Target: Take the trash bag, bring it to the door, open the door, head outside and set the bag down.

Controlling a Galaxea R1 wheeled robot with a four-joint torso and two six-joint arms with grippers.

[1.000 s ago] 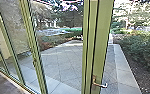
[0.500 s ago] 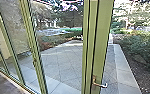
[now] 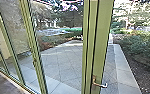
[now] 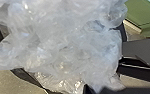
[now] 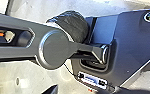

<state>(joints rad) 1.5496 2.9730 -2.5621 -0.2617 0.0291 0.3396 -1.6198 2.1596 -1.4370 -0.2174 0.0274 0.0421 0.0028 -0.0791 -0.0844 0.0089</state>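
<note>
The trash bag [image 4: 66, 47], clear and crumpled, bulges close in front of the left wrist camera. My left gripper [image 4: 91, 89] is shut on it, its fingers largely hidden by plastic. In the head view, a green-framed door [image 3: 102, 37] stands upright ahead, with a metal lever handle [image 3: 100, 85] low on its frame. From the right wrist view I see the dark tip of my right gripper [image 5: 52, 90], apart from the bag, over a pale floor.
Tall glass panes in green frames [image 3: 33, 50] run along the left. Beyond lies a paved yard [image 3: 61, 65] with a pale stone border [image 3: 124, 67]. Dense bushes [image 3: 141, 47] grow on the right. A strip of dark indoor floor [image 3: 2, 83] shows at the lower left.
</note>
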